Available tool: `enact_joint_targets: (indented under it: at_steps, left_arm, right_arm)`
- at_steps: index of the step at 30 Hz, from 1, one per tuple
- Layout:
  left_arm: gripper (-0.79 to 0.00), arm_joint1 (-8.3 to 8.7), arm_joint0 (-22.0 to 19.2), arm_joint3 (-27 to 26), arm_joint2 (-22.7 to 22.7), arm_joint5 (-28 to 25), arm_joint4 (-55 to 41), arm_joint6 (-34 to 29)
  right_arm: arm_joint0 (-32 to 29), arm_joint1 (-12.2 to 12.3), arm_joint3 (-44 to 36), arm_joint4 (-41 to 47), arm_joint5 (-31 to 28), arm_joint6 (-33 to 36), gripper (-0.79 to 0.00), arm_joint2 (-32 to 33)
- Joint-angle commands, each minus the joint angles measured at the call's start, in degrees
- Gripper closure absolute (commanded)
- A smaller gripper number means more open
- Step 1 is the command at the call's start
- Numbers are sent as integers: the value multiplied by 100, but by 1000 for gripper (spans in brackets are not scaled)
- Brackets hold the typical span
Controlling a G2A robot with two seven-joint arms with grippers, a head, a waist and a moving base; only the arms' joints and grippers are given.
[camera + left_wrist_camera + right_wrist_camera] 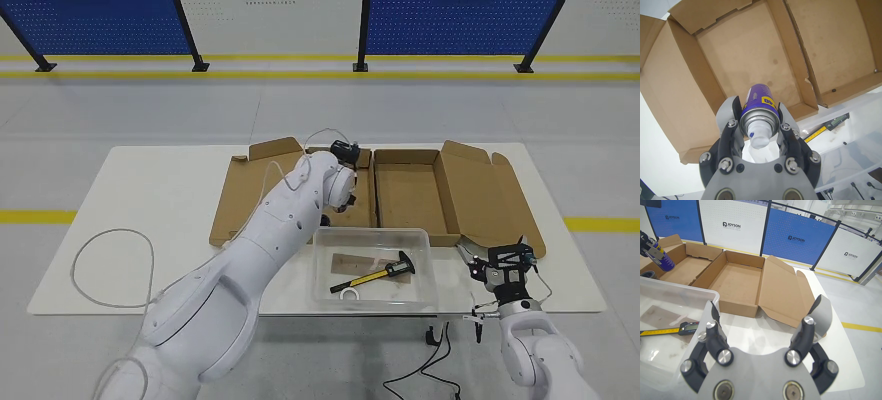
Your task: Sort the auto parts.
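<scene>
My left gripper (758, 108) is shut on a purple spray can (759, 102) with a clear cap, held above the floor of the left cardboard box (745, 56). That can (663, 256) also hangs over the same box in the right wrist view. In the top view the left arm (330, 185) covers this box (235, 215). A clear plastic bin (425, 290) at the table's front holds a yellow and black caliper (375, 275). My right gripper (766, 308) stands open and empty over the table, right of the bin, near the front edge (500, 270).
The right cardboard box (405, 195) lies open beside the left one, its flap (783, 294) spread toward my right gripper. A dark round part (648, 274) sits by the left box's near wall. Cables (100, 265) trail over the table's left side.
</scene>
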Motion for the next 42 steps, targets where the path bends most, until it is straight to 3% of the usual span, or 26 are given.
enact_joint_targets:
  at_steps: [1, 10, 19, 20, 23, 25, 30, 32, 35, 36, 38, 42]
  left_arm:
    - [0, -88, -47, 202, 65, -49, -3, 29]
    - [0, -406, -195, 898, 196, -263, -101, 97]
    - [-3, -607, -351, 1346, 185, -314, -228, -50]
    - [-80, -622, -365, 1378, 186, -339, -231, -63]
    - [-86, -665, -388, 1460, 188, -371, -230, -59]
    - [-222, -690, -402, 1499, 188, -383, -229, -50]
    - [-259, -741, -446, 1590, 185, -396, -218, -83]
    - [-388, -758, -463, 1616, 180, -398, -217, -84]
    - [-388, -777, -479, 1655, 171, -406, -217, -77]
    - [-462, -782, -483, 1665, 166, -408, -221, -79]
    - [-539, -793, -490, 1680, 165, -412, -209, -68]
    - [-536, -811, -500, 1704, 158, -426, -193, -34]
  right_arm:
    - [0, 0, 0, 0, 0, 0, -785, 0]
    - [0, 0, 0, 0, 0, 0, -785, 0]
    - [0, 0, 0, 0, 0, 0, -785, 0]
    - [0, 0, 0, 0, 0, 0, -785, 0]
    - [0, 0, 0, 0, 0, 0, -785, 0]
    - [0, 0, 0, 0, 0, 0, -785, 0]
    - [0, 0, 0, 0, 0, 0, -785, 0]
    - [0, 0, 0, 0, 0, 0, -785, 0]
    - [0, 0, 0, 0, 0, 0, -785, 0]
    - [0, 0, 0, 0, 0, 0, -785, 0]
    - [0, 0, 0, 0, 0, 0, -785, 0]
    - [0, 0, 0, 0, 0, 0, -785, 0]
